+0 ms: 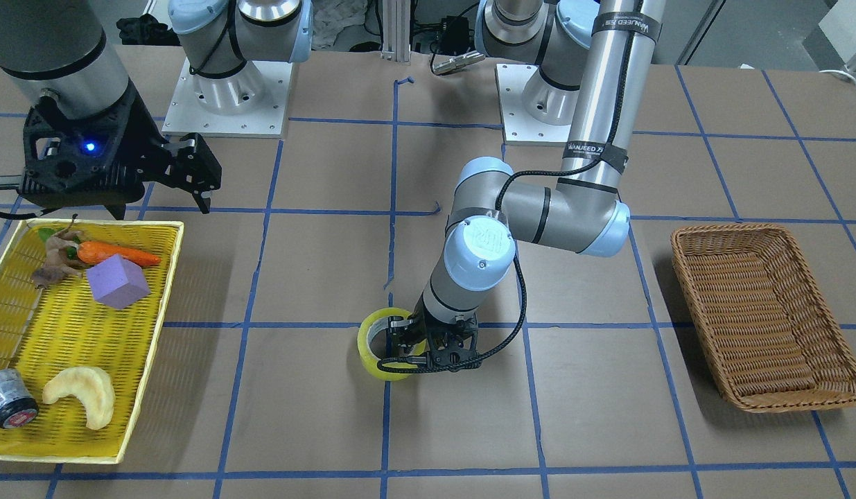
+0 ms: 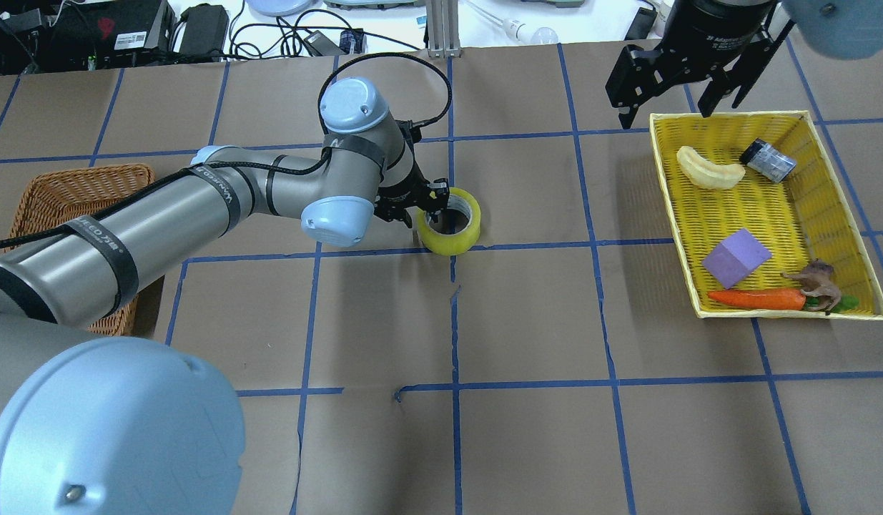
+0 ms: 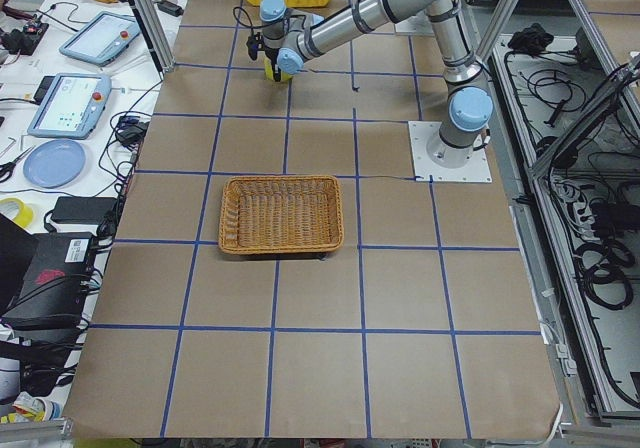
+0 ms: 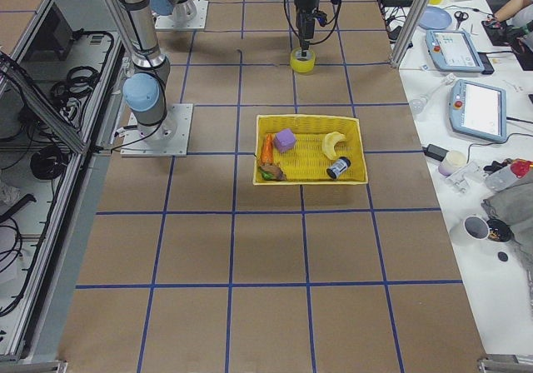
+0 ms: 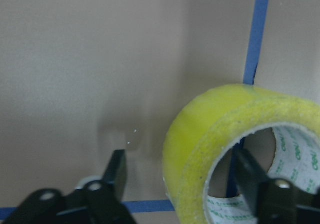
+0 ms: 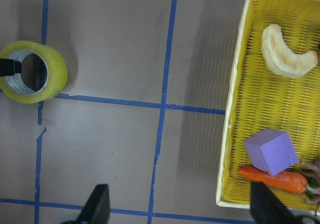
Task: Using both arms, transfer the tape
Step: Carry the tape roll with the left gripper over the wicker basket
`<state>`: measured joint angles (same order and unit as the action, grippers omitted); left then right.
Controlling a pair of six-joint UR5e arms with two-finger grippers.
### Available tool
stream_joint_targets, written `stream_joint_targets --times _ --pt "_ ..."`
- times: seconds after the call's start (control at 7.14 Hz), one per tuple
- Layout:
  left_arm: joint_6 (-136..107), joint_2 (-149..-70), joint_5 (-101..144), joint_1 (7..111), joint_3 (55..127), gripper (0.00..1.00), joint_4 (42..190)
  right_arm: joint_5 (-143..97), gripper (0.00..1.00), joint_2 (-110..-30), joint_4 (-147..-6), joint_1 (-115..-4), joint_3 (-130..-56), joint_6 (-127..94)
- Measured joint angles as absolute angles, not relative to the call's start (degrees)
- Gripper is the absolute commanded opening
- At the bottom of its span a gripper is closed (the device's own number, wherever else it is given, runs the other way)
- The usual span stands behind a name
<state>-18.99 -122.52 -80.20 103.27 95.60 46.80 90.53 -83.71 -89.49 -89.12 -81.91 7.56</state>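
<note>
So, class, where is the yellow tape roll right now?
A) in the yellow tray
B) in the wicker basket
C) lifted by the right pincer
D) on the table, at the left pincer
D: the tape rests on the table, with the left pincer straddling its wall.

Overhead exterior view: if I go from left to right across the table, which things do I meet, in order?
basket → tape → tray
</note>
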Motion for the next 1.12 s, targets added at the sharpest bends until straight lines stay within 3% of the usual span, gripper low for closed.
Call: stream_joint_targets --times 0.28,0.56,0.84,1.12 --pt "-19.1 -120.71 -80.24 102.98 93.8 0.0 50.68 90.43 1.0 -83.68 -89.6 -89.12 -81.91 7.64" --pt "-18.37 -118.37 -81.7 101.84 86.8 0.0 62.27 90.53 1.0 -83.67 -89.55 -89.16 -81.91 7.7" --pt "-10.34 -115.72 -84.11 94.4 78.57 0.0 76.7 90.22 1.0 -83.7 -89.56 -89.18 -81.89 7.65" --pt "4.91 -113.07 -88.27 83.83 76.32 0.0 83.99 89.96 1.0 -83.73 -89.63 -89.2 -81.89 7.65"
